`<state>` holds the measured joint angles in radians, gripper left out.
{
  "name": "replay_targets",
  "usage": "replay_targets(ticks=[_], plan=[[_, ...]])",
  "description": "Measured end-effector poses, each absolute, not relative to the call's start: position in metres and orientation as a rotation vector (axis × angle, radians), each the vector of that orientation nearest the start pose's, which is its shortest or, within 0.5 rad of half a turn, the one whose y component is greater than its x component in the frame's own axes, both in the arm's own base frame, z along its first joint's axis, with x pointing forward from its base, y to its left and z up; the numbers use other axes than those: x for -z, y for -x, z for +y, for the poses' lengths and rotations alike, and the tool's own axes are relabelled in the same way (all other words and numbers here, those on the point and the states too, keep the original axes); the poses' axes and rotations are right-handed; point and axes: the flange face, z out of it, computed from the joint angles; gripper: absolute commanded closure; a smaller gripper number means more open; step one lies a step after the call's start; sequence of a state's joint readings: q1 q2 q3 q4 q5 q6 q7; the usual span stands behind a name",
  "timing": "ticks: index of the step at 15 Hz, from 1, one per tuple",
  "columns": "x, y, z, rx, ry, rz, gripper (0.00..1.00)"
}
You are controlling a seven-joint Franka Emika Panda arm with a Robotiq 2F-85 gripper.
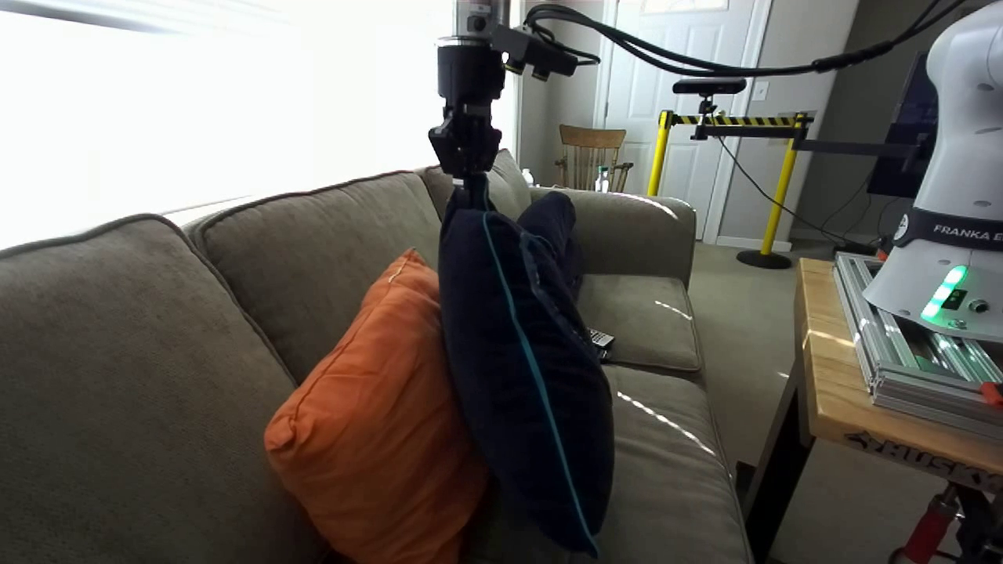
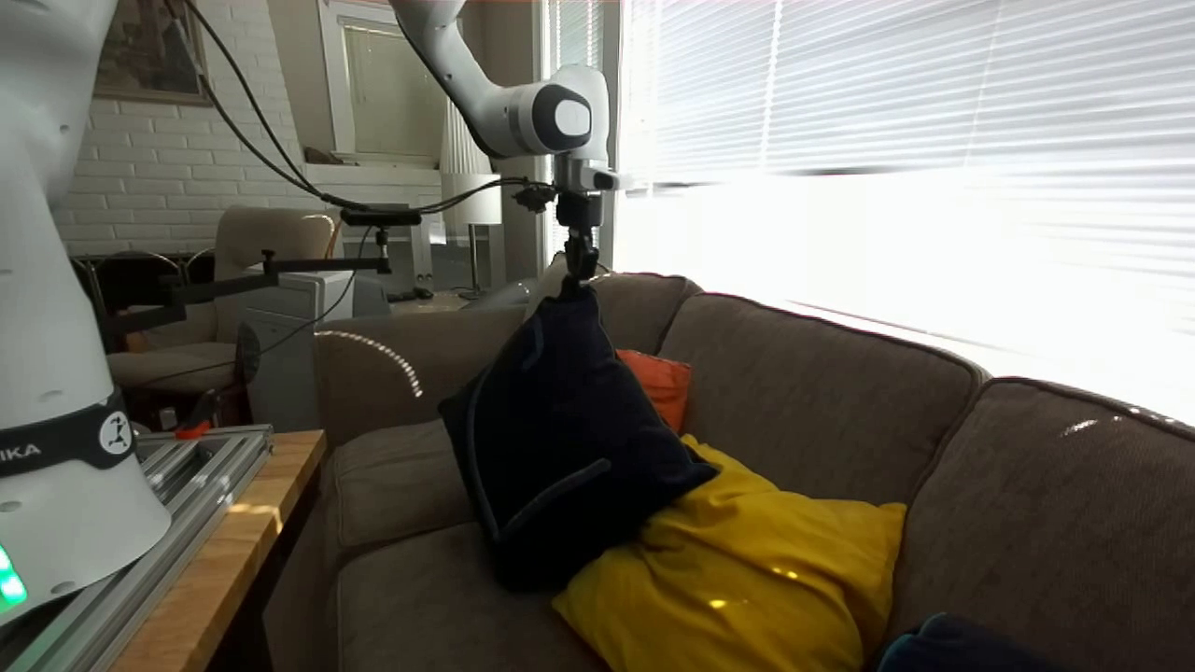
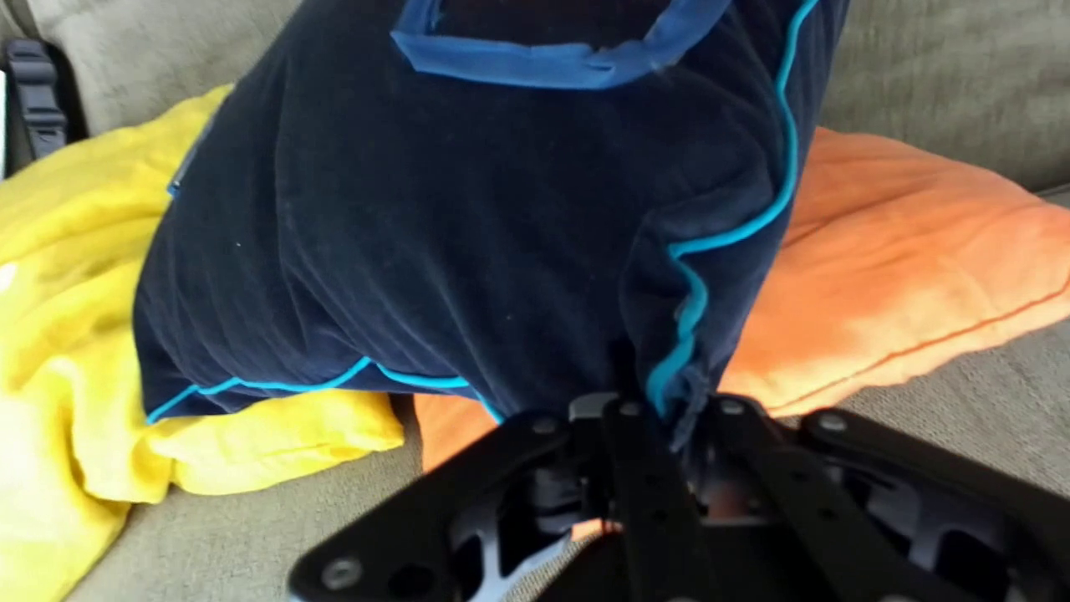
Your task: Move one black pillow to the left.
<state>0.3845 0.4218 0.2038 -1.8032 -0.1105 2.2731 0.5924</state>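
In an exterior view, left to right: one black pillow (image 2: pixel 560 439) is being held tilted over the sofa (image 2: pixel 812 420), its raised corner being pinched between narrowed jaws; whether its lower end is being borne there cannot be told; one orange pillow (image 2: pixel 661 385) is being mostly hidden behind it; one yellow pillow (image 2: pixel 766 560) is being partly overlapped by the black one; one further dark pillow (image 2: pixel 962 646) is being cut off at lower right
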Motion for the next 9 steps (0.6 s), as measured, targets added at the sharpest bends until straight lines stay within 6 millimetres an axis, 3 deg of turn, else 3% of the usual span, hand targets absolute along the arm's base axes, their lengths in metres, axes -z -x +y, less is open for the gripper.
replay_targets(ticks=[9], plan=[[-0.301,-0.542,0.398,0.247,2.979,-0.136,0.98]])
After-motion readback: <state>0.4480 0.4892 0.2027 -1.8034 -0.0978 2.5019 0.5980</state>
